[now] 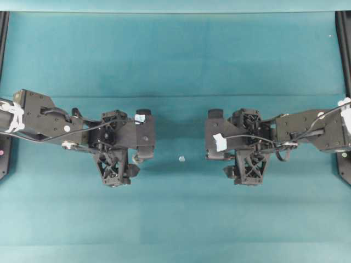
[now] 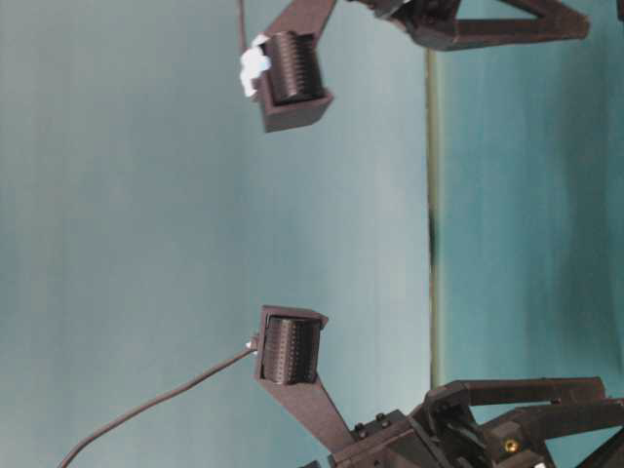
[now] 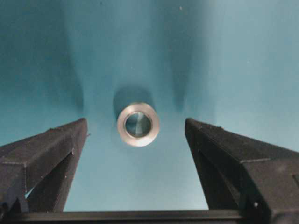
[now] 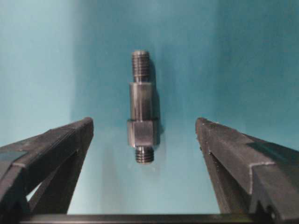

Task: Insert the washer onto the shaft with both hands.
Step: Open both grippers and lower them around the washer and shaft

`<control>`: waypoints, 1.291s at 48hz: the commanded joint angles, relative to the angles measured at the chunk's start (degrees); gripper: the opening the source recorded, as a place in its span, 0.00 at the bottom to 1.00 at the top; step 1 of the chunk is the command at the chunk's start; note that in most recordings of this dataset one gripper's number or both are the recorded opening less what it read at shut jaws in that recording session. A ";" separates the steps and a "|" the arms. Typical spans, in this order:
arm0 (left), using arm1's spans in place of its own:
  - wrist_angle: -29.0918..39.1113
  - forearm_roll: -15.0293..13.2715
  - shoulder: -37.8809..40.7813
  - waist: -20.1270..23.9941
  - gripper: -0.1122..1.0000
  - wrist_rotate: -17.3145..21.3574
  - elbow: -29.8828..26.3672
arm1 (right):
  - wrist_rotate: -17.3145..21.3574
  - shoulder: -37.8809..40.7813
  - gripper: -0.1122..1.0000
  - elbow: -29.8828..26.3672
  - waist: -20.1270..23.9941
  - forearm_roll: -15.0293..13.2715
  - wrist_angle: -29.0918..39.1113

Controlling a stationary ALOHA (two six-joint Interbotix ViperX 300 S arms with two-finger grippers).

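In the left wrist view the washer [image 3: 138,124], a silvery metal ring with a dark hole, lies flat on the teal mat. My left gripper [image 3: 135,126] hangs above it, open, one finger on each side and neither touching. The right wrist view shows the shaft [image 4: 141,119], a dark stepped rod with threaded ends, lying on the mat. My right gripper [image 4: 144,123] stands open astride it, clear of it. From overhead, the left gripper [image 1: 143,137] and right gripper [image 1: 214,136] point down and partly hide both parts.
A tiny pale speck [image 1: 181,158] lies on the teal mat [image 1: 175,66] between the two grippers. Dark frame rails [image 1: 344,49] run along the left and right edges. Two ribbed finger pads [image 2: 290,349] show in the table-level view.
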 commanded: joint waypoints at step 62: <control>-3.43 0.09 0.97 -0.79 0.95 0.09 0.70 | -0.70 0.70 0.91 2.02 -0.44 -0.09 -4.92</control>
